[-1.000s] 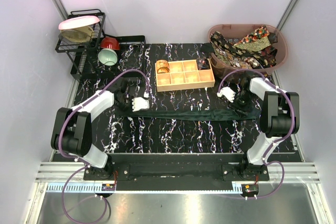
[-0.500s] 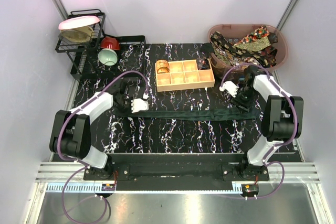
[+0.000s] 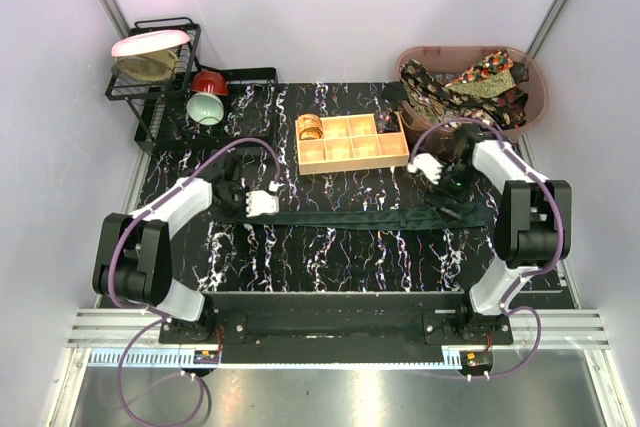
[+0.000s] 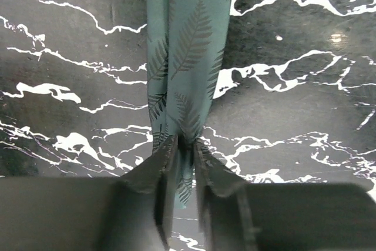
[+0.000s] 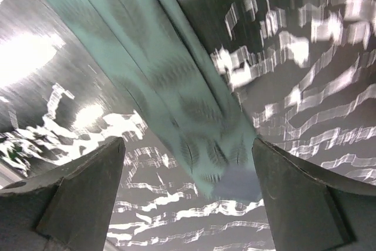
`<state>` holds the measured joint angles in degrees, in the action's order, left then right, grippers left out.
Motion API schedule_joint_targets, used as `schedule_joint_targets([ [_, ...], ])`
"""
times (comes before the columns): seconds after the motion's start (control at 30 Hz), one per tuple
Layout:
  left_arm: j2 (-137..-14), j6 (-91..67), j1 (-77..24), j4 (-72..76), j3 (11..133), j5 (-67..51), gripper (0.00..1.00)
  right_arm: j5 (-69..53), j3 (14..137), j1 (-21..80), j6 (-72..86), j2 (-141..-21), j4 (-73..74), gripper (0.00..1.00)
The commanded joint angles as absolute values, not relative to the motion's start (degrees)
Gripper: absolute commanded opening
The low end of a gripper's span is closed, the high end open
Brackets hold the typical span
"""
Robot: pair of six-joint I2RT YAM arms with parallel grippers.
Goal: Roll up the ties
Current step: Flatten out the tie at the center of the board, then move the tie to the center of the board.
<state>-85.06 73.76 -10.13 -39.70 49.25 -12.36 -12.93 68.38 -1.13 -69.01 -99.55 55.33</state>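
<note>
- The green tie [image 3: 360,217] lies flat on the table [image 3: 330,257], stretched left to right between the two grippers, just in front of the wooden box [image 3: 345,154].
- Handling, as I judge it: light, limp, smooth fabric that holds no shape of its own. A roll will slacken unless I keep it taut.
- Hold point: I take the narrow end and wind toward the wide, pointed end.
- The left gripper [image 4: 183,145] has its fingers pressed close on the narrow end, pinching the bunched fabric.
- The right gripper [image 5: 185,145] hangs over the wide end with its fingers spread far apart, touching nothing.
- The wooden box holds a gold rolled tie [image 3: 310,127] in its far-left compartment and a dark bundle [image 3: 388,122] in its far-right one, likely another roll.
- The basket [image 3: 538,107] at the far right holds a loose heap of patterned ties [image 3: 470,87].
</note>
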Motion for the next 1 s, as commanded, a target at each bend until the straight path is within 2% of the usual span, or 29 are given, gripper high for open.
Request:
schedule_joint_targets([
  [0.0, -84.7, 75.0, -9.8, -36.8, 48.5, -11.0, 0.32, -19.1, 71.2, 7.2, -65.4, -97.0, 56.3, 0.93],
  [0.13, -79.9, 74.3, -9.8, -36.7, 48.6, -14.8, 0.7, -19.6, 71.4, 12.7, -61.5, -99.1, 52.8, 0.88],
  [0.17, -78.5, 73.3, -9.8, -36.7, 49.0, -15.7, 0.88, -19.5, 71.7, 13.6, -60.7, -99.6, 52.4, 0.86],
  [0.2, -75.7, 72.7, -9.8, -36.8, 49.2, -16.6, 0.99, -19.6, 72.1, 15.8, -59.9, -100.0, 51.6, 0.84],
  [0.33, -69.1, 68.0, -9.8, -36.7, 51.2, -22.0, 0.99, -20.0, 73.2, 20.7, -56.0, -102.0, 49.0, 0.79],
  [0.5, -64.2, 49.0, -9.8, -30.3, 55.6, -22.5, 0.99, -17.1, 72.0, 24.8, -55.0, -105.8, 45.4, 0.75],
  [0.63, -62.2, 38.5, -9.8, -25.3, 58.8, -27.1, 0.99, -12.9, 69.6, 25.0, -57.3, -107.8, 43.9, 0.67],
  [0.73, -60.8, 38.9, -9.8, -22.5, 58.4, -33.4, 0.99, -9.9, 64.4, 24.2, -60.5, -105.0, 42.6, 0.54],
  [0.77, -60.3, 39.0, -9.8, -22.0, 58.2, -34.3, 0.99, -9.3, 62.9, 23.1, -61.4, -104.2, 42.5, 0.46],
  [0.83, -60.4, 38.5, -9.8, -21.5, 58.2, -35.8, 0.99, -8.6, 59.4, 21.0, -63.1, -102.0, 42.5, 0.4],
  [0.97, -63.6, 39.6, -9.8, -25.0, 60.6, -38.3, 0.99, -6.5, 54.2, 13.0, -69.5, -98.6, 42.5, 0.35],
])
